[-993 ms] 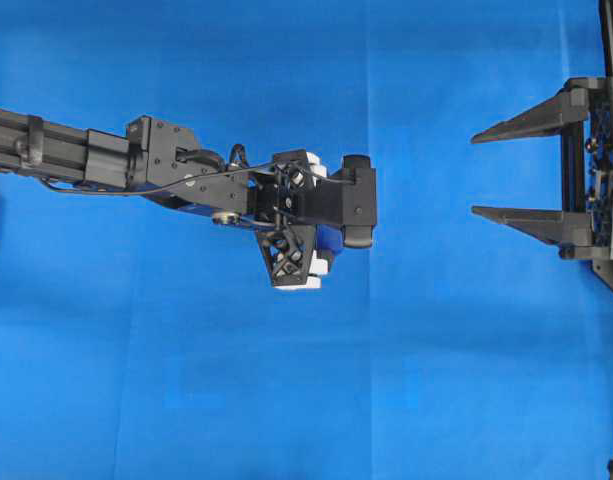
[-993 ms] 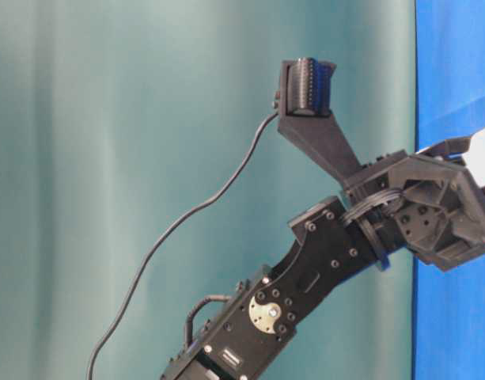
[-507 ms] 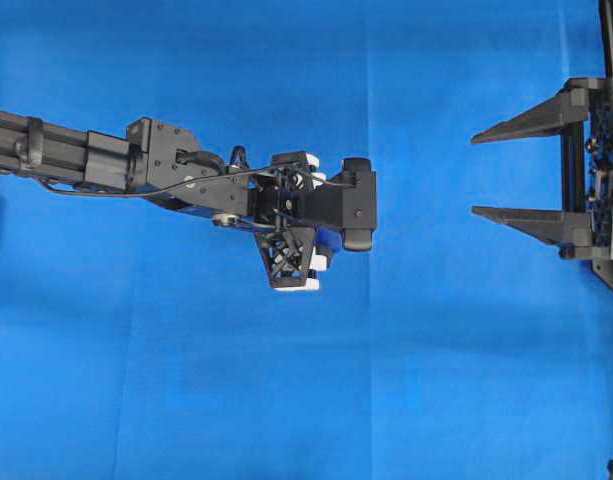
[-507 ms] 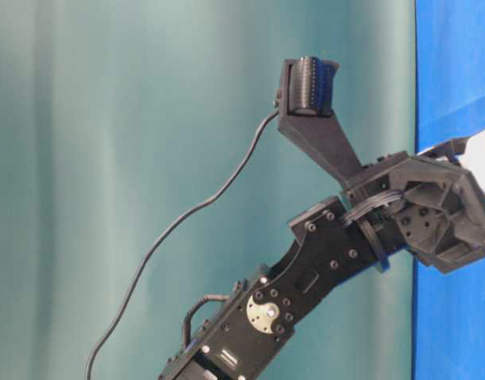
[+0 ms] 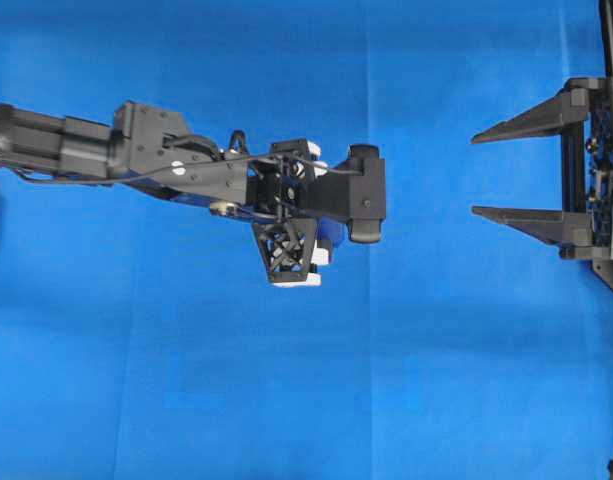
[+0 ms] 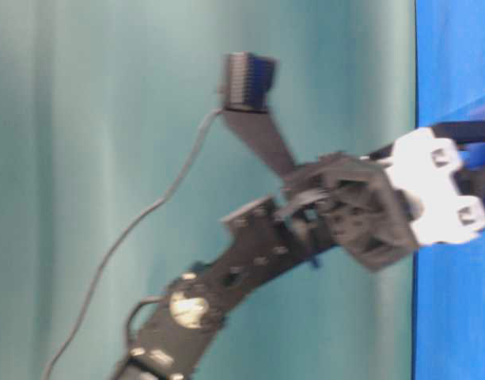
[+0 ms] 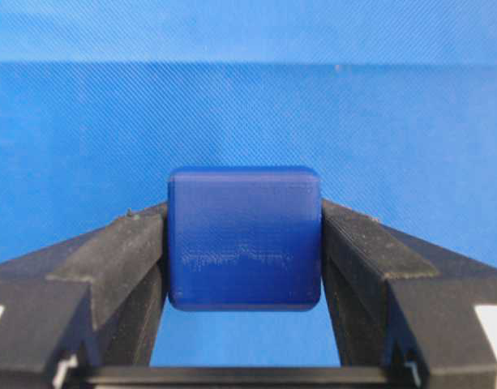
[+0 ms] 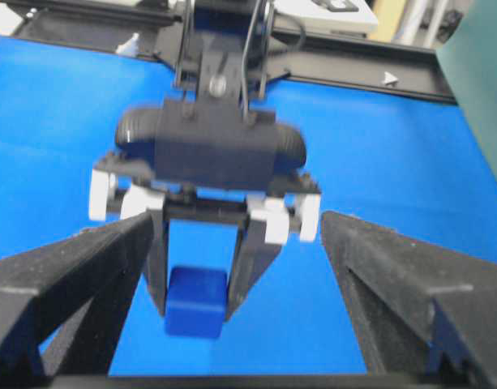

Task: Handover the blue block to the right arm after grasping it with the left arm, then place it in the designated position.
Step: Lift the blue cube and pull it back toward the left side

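Overhead, the left arm (image 5: 136, 165) reaches from the tabletop's left edge toward the middle of the blue cloth (image 5: 286, 400), and its hand (image 5: 321, 245) points downward, mostly hidden under the wrist camera mount. Only a sliver of the blue block (image 5: 331, 238) peeks out beside the white brackets. At the right edge the right arm's hand (image 5: 486, 172) is spread wide with nothing between its two pointed fingers, well apart from the left one.

From table level, the left arm (image 6: 250, 253) is blurred; the white brackets (image 6: 436, 186) show against the cloth, but the block is only partly visible.

Seen from the left wrist, the blue block (image 7: 244, 239) sits clamped between both fingers (image 7: 118, 259), touching each, with cloth behind.

From the right wrist, the left hand (image 8: 198, 304) hangs ahead, gripping the blue block (image 8: 196, 301) at its fingertips; whether the block clears the cloth I cannot tell. The right hand's fingers (image 8: 62, 275) frame the view, splayed.
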Available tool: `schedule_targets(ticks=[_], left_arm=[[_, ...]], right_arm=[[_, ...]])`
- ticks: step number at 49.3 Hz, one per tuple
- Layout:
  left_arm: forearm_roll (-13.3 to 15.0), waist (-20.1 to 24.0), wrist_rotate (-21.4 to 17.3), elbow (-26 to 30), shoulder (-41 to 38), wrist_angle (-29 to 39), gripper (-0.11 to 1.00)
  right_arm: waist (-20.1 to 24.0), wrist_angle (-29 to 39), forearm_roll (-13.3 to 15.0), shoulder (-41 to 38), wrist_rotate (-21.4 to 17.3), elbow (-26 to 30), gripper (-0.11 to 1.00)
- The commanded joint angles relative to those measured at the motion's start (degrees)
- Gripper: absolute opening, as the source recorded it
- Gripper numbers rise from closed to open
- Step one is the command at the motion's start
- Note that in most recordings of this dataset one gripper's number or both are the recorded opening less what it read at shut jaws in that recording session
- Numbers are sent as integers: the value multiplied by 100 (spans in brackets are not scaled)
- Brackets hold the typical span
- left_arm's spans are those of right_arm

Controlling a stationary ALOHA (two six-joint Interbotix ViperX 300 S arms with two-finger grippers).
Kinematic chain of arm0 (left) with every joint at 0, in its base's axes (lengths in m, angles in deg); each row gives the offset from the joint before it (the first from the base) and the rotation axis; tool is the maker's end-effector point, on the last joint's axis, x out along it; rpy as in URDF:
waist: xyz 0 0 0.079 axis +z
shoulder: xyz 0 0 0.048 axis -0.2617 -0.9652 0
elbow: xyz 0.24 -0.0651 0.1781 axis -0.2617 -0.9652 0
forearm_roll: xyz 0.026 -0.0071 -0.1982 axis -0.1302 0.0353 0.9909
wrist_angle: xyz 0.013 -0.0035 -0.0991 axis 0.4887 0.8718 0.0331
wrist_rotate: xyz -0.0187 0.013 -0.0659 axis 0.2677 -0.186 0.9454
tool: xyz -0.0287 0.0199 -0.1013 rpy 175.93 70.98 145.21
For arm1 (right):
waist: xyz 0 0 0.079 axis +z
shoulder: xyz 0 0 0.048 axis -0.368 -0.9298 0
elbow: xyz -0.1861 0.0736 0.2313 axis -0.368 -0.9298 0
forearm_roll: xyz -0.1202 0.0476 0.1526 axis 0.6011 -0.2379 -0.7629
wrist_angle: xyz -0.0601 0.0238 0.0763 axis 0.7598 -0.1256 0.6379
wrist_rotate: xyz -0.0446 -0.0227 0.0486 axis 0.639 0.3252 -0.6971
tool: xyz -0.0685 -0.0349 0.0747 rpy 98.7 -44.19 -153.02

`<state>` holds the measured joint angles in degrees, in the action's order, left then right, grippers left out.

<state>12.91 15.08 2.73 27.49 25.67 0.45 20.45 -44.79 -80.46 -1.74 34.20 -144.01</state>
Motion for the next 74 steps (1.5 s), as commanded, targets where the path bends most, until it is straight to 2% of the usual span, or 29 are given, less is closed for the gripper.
schedule_targets(ticks=[1,15,33,74], left_arm=[[9,-9,-9,202,466,158,49],[9,-9,-26,360,1107,642,49],[-18,-9,-88,800,1336,1362,49],[-26,-9,-70,791,1371,1371,49]], right_arm=[[0,-18,0,-18,9,141,97],[-9,9,0,-18,9,149,97],[0,18,0,-9,0,158,97],[0,62,0,-9,-9,158,97]])
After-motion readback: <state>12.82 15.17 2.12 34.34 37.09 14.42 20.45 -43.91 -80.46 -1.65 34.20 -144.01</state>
